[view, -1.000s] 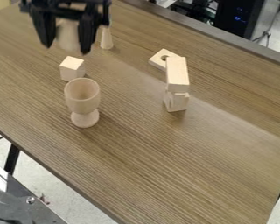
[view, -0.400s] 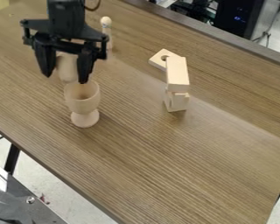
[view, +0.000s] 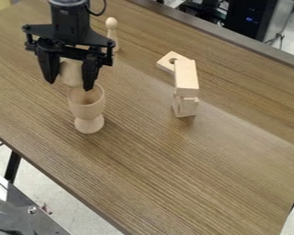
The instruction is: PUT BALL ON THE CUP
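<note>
The black gripper (view: 69, 85) hangs down at the upper left, just above and slightly left of the cup's mouth. Between its two fingers it holds the pale wooden ball (view: 71, 72), whose upper part is hidden behind the gripper. Below stands the wooden cup (view: 87, 109), upright on the table with its mouth facing up. In this view the right fingertip overlaps the cup's back rim; whether they touch I cannot tell.
Behind the gripper, to its right, stands a round-headed wooden peg (view: 112, 33). Right of centre are stacked wooden blocks (view: 186, 79) beside a flat block with a hole (view: 167, 64). The wooden table's (view: 174, 174) near edge runs diagonally across the lower left.
The gripper came almost straight down with the ball, to just above the cup, now covering the cube. In the last moment it shifted only slightly.
</note>
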You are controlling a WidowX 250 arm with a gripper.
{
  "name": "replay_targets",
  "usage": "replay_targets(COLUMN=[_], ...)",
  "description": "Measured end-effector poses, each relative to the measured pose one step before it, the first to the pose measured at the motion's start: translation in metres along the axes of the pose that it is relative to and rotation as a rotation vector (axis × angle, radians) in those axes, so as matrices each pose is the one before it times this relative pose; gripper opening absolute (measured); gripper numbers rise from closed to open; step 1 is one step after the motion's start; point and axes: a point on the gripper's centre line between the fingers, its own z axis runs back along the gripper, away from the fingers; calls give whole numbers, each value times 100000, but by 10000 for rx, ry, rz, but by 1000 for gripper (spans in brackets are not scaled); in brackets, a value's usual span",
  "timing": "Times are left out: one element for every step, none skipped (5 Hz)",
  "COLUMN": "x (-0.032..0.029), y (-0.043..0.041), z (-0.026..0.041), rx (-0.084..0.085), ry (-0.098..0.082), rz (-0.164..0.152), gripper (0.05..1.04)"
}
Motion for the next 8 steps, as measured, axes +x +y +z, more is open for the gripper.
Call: replay_targets(x=[-116,-82,-664,-510,-168,-176,276,724], y=[-760,-526,-45,169,230,272,166,310], z=[33,-56,-475,-355,135,3,336,1580], rx=[-36,-38,67,115,111,171,93,-56], ry=[-22,-43,212,157,-14,111,-105,-573], rz=[-176,-103,11,15,7,18,-7,132], gripper=[714,714,714,714,786,1004,1001,1001])
